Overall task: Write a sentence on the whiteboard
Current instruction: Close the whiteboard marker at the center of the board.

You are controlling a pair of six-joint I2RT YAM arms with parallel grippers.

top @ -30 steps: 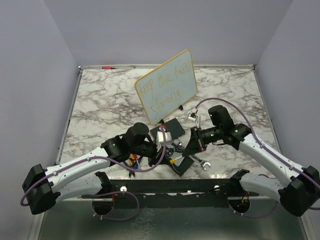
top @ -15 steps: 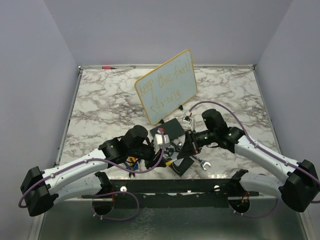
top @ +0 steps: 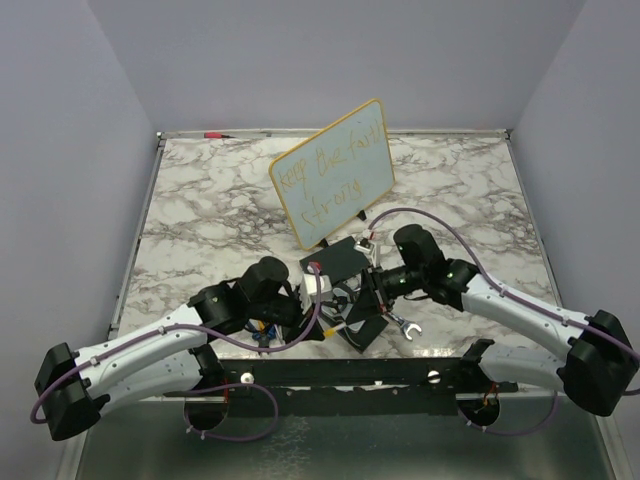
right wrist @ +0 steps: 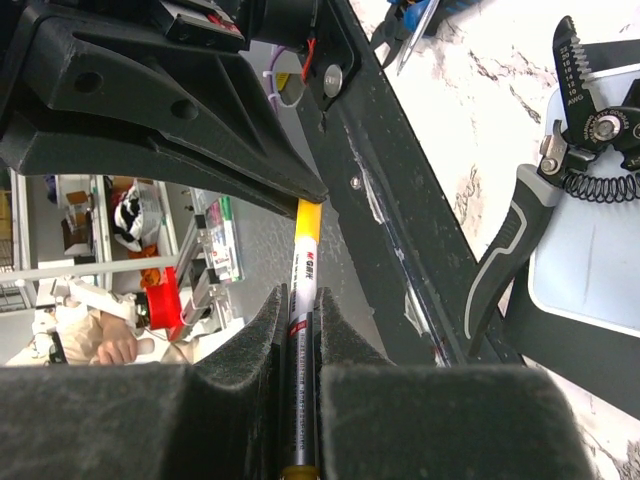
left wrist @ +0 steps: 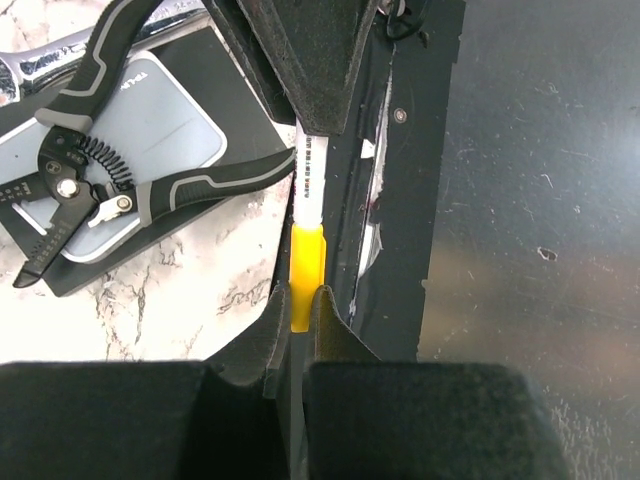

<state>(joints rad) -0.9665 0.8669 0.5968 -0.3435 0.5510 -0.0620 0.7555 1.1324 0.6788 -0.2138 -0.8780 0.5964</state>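
The whiteboard point(top: 372, 178) stands tilted at the back centre of the marble table. The sentence point(top: 335, 157) is on it in yellowish-orange, two lines reading roughly "keep the faith strong". My two grippers meet nose to nose in front of it. My right gripper point(right wrist: 301, 295) point(top: 364, 294) is shut on the white barrel of a marker point(right wrist: 304, 262). My left gripper point(left wrist: 297, 292) point(top: 330, 304) is shut on that marker's yellow cap point(left wrist: 307, 262). The marker point(left wrist: 310, 172) runs straight between the two. In the top view it is partly hidden by the grippers.
Black-handled pliers point(left wrist: 110, 185) point(right wrist: 560, 160) lie on a flat black pad with a grey panel point(left wrist: 160, 125) under the grippers. A chrome wrench point(top: 406, 328) lies at front right. Small tools point(top: 262, 326) lie under the left arm. A red pen point(top: 213, 133) lies at the back edge.
My right gripper has moved left with the marker and the left gripper. My left arm has shifted slightly left and down. The whiteboard has not moved.
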